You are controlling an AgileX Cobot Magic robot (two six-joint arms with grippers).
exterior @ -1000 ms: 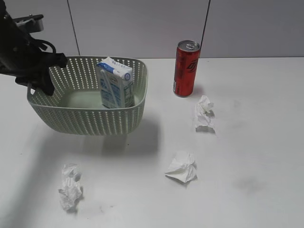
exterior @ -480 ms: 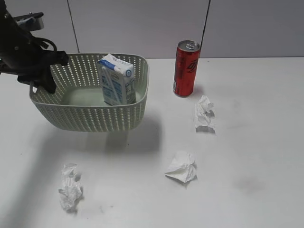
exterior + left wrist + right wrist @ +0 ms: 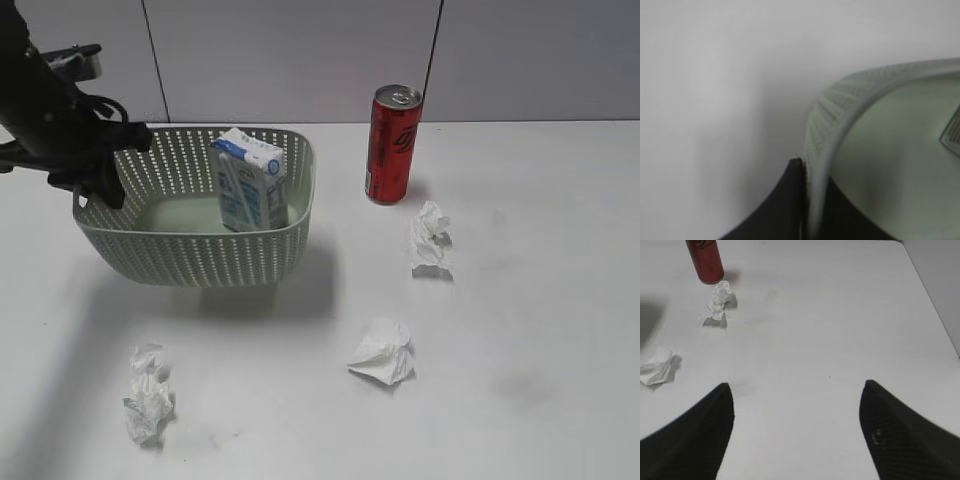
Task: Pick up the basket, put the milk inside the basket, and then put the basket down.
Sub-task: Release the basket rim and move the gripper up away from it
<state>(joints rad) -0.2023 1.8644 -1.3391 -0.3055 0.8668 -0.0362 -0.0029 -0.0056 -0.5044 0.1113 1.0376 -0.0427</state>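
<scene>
Sage-green basket (image 3: 200,255) — milk (image 3: 250,180) inside

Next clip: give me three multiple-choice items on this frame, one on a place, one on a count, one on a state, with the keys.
1. Where is the milk?
A. beside the red can
B. inside the basket
C. in the right claw

2. How many crumpled paper balls lie on the table?
A. one
B. three
C. five

3. What is the right claw doing?
A. open, holding nothing
B. gripping the can
C. gripping the basket

Key: B, the carton stands upright in the basket; B, three white balls; A, its fingers are spread over bare table.
</scene>
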